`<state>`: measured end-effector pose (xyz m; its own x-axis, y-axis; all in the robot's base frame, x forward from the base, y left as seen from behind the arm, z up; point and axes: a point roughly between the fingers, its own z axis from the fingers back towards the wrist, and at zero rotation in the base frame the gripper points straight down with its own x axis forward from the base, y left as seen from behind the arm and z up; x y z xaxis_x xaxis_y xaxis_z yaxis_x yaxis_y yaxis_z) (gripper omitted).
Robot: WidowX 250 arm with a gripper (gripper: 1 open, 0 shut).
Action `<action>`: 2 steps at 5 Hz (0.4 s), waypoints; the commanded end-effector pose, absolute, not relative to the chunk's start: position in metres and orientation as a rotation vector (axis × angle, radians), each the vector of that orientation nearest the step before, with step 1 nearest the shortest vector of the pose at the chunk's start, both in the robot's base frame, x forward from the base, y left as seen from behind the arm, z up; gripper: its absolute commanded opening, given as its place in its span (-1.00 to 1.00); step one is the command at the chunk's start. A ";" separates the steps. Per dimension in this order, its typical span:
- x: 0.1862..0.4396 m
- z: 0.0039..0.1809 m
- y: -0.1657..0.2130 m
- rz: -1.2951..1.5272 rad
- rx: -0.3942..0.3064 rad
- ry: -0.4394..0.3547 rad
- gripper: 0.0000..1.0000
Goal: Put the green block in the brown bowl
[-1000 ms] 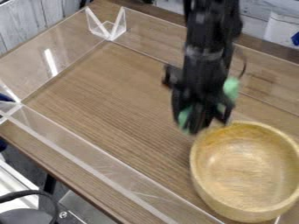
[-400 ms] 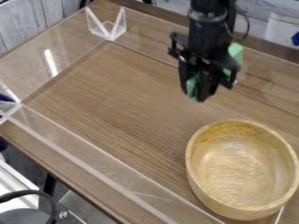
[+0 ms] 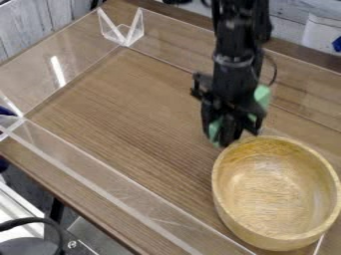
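Compared with a moment ago, the gripper (image 3: 229,132) sits lower and nearer the brown bowl (image 3: 276,191), its tips now just above the bowl's far rim. Clear acrylic walls (image 3: 80,159) fence the wooden table (image 3: 120,110), and a small clear stand (image 3: 122,27) sits at the far corner, well apart. Nothing lies between gripper and bowl. Jaws are pinched together on the green block (image 3: 262,97), a small bright green piece showing at the gripper's side. Inside, the bowl shows pale grain.
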<state>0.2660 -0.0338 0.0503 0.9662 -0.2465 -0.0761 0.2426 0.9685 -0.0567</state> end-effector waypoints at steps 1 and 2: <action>0.285 0.086 -0.026 -0.224 -0.032 -0.006 -1.00; 0.288 0.084 -0.025 -0.218 -0.032 -0.013 -1.00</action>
